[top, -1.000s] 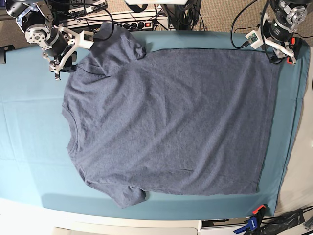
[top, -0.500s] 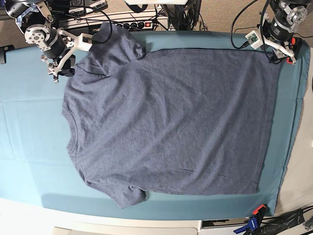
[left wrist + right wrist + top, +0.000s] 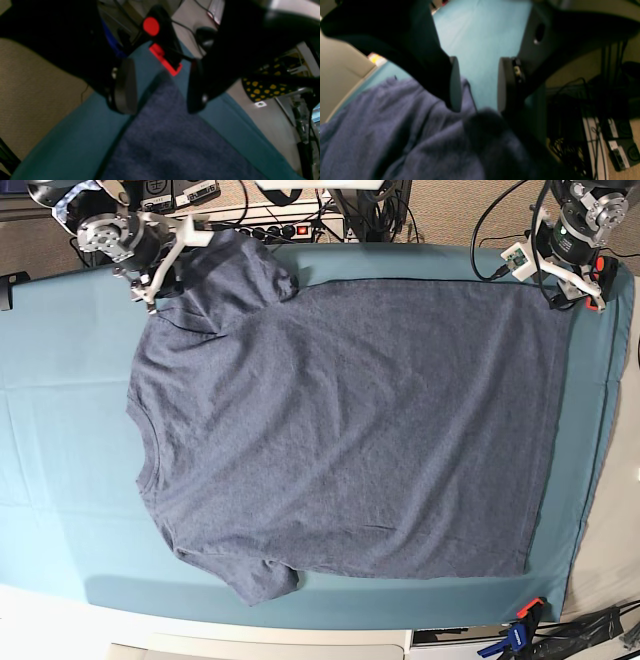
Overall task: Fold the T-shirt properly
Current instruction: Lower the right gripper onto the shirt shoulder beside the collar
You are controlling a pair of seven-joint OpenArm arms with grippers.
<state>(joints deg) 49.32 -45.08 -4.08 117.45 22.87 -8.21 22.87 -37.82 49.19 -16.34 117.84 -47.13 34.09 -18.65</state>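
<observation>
A teal table cloth (image 3: 60, 430) covers the work surface, with power strips and cabling along the far edge and beige carpet beyond.

Left gripper (image 3: 160, 85): the jaws stand wide apart, released, with nothing between them. One round pad (image 3: 125, 86) hangs over the cloth just off the fabric edge; the opposite finger is dark and blurred. The hem corner of the T-shirt (image 3: 340, 430) lies directly below the gap, pointing toward a red-and-black clamp (image 3: 165, 57) at the table edge. Contact between fingers and fabric cannot be confirmed; the wrist view is soft.

Right gripper (image 3: 476, 85): the jaws are parted, and bare teal cloth shows through the gap. The left-hand pad (image 3: 455, 83) sits at the edge of the blue-grey fabric, and a dark fold of it bunches just under the fingertips. No fabric is seen pinched between the pads.

In the base view the T-shirt lies spread flat, plain side up, collar toward the view's left and hem toward its right. The far sleeve (image 3: 245, 265) is creased and lies just beside the right gripper at the upper left corner. The near sleeve (image 3: 262, 580) rests flat by the front edge. The left gripper hangs at the far hem corner, upper right.
</observation>
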